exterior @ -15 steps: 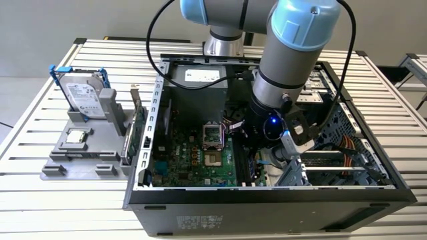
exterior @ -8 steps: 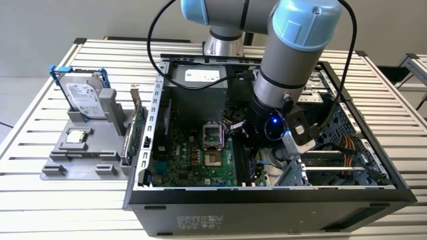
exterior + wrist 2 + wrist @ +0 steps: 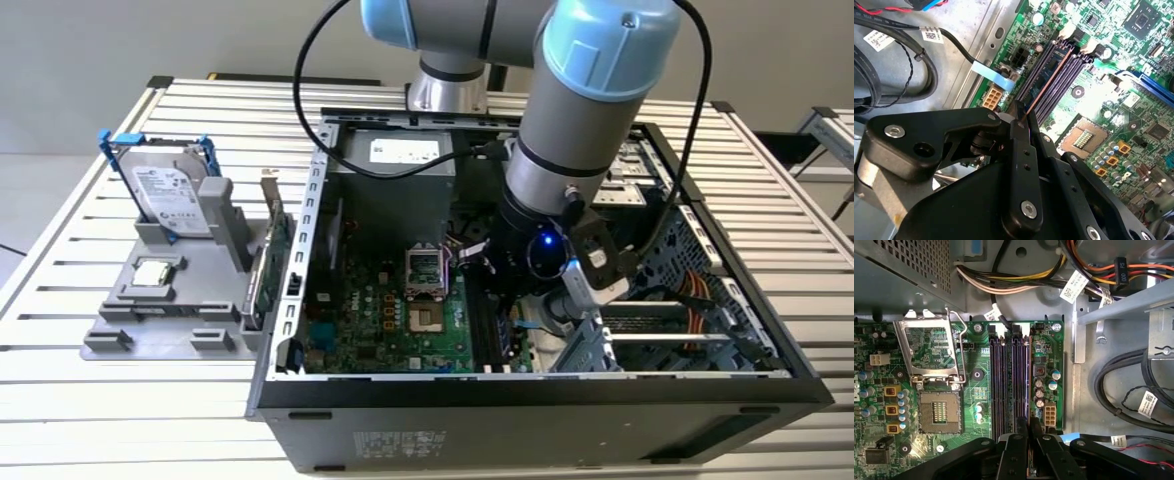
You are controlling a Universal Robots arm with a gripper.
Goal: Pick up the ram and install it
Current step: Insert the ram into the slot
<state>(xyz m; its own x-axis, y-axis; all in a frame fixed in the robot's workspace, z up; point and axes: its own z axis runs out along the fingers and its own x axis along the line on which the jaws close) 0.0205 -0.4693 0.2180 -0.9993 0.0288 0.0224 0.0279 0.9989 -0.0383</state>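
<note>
Open computer case (image 3: 534, 395) sits on a slatted table (image 3: 120, 400), arm reaching down inside it. Green motherboard (image 3: 367, 325) lies on the case floor, empty CPU socket (image 3: 940, 412) with its latch frame open beside the memory slots (image 3: 1010, 385). Grey parts tray (image 3: 167, 300) stands outside the case on the exterior view's left, holding a hard drive (image 3: 171, 195). Gripper (image 3: 1023, 116) hangs right over the slots, jaws narrow, pinched on the ram (image 3: 1046, 82), seen edge-on as a thin strip lying along one slot, probably partly seated.
</note>
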